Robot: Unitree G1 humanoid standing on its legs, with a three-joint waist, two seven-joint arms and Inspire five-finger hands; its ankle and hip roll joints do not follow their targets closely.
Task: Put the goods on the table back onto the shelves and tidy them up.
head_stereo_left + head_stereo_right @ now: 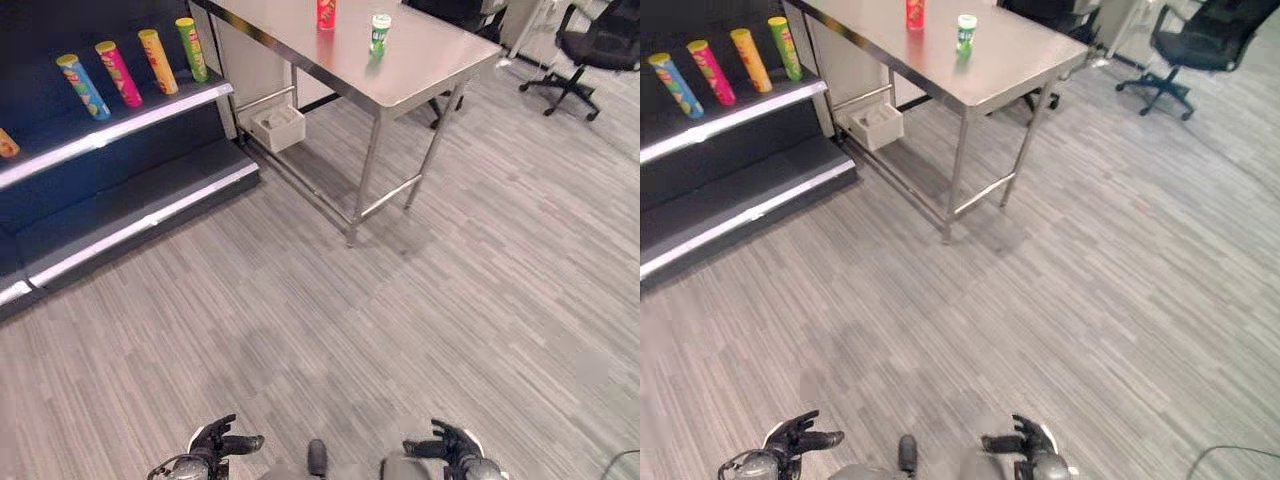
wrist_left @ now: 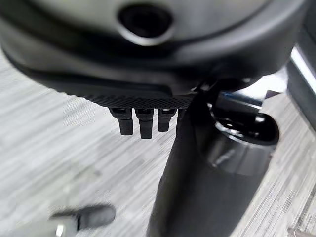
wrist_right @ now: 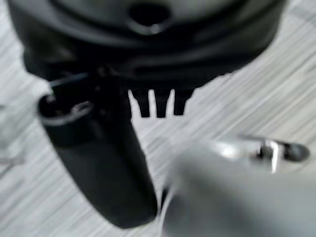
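The tall red can (image 1: 326, 13) standing on the steel table (image 1: 420, 60) is cut off by the upper edge of the head views, so its top cannot be made out. An orange object (image 1: 6, 144) on the dark shelf (image 1: 120, 125) is clipped by the left edge, and its shape cannot be told. The black office chair (image 1: 590, 45) is cropped at the upper right corner. The print on the small green-and-white cup (image 1: 380, 32) is too small to read. The contents of the white plastic bin (image 1: 279, 126) under the table cannot be made out.
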